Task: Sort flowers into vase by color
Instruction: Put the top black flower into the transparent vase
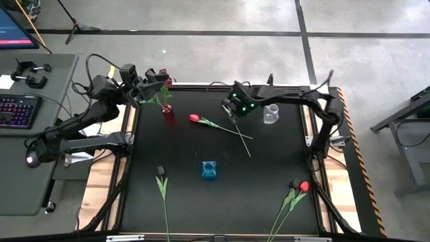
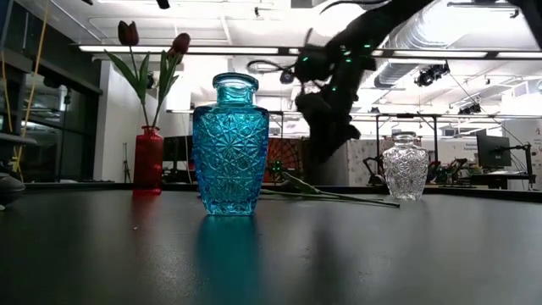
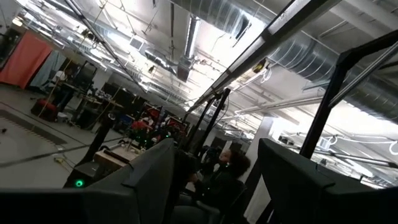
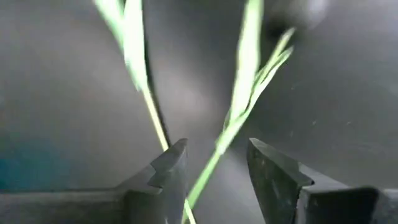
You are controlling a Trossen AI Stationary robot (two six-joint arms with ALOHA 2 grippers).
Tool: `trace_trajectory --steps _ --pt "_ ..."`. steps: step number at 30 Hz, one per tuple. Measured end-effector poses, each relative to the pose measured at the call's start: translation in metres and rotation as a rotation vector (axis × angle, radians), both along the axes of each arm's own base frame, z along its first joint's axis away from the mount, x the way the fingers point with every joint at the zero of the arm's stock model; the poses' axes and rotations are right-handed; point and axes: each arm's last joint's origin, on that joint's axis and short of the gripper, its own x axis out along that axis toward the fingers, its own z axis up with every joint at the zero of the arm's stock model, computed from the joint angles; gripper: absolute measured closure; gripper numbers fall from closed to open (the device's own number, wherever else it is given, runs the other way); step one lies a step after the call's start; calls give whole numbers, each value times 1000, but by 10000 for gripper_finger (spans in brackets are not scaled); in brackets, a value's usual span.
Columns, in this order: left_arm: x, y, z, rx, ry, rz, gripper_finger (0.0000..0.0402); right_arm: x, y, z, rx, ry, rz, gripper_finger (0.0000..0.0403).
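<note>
In the high view my right gripper [image 1: 234, 113] hangs open over two crossed tulip stems [image 1: 238, 131] lying on the black table. One stem belongs to a red tulip [image 1: 195, 118]. In the right wrist view one green stem [image 4: 233, 127] runs between the open fingers [image 4: 217, 144] and I see no touch. My left gripper [image 1: 160, 79] is open beside the tulip heads [image 1: 166, 83] standing in the red vase [image 1: 167, 114]. In its wrist view the gripper [image 3: 214, 186] faces the room. A near-black tulip [image 1: 160, 172] lies near the front edge. A red and a dark tulip [image 1: 299, 186] lie at front right.
A blue glass vase [image 1: 209, 170] stands mid-table, large in the low view [image 2: 230, 144]. A clear glass vase [image 1: 271, 113] stands just right of my right gripper. The red vase [image 2: 148, 161] holds two dark-red tulips [image 2: 127, 32]. A desk with a keyboard [image 1: 17, 111] lies off the table's left.
</note>
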Motion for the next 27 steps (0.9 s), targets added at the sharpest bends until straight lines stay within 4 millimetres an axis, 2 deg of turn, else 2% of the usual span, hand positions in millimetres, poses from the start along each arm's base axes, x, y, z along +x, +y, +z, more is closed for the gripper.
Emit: trace_trajectory --steps 3,8,11,17,23,27 --pt "1 0 0 -2 3 0 181 -4 1 -3 16 -112 -127 253" --pt "1 1 -1 -4 6 0 181 -6 0 -18 81 -55 -232 254" --pt "1 1 -1 -3 5 0 181 -4 -1 -30 85 10 -248 254" --pt "1 1 -1 -4 6 0 181 -1 -3 -37 62 41 -261 254" --pt "2 1 -1 -7 10 0 181 4 4 -37 57 35 -237 254" --pt "2 1 -2 -8 12 0 181 7 6 -45 64 48 -241 254"
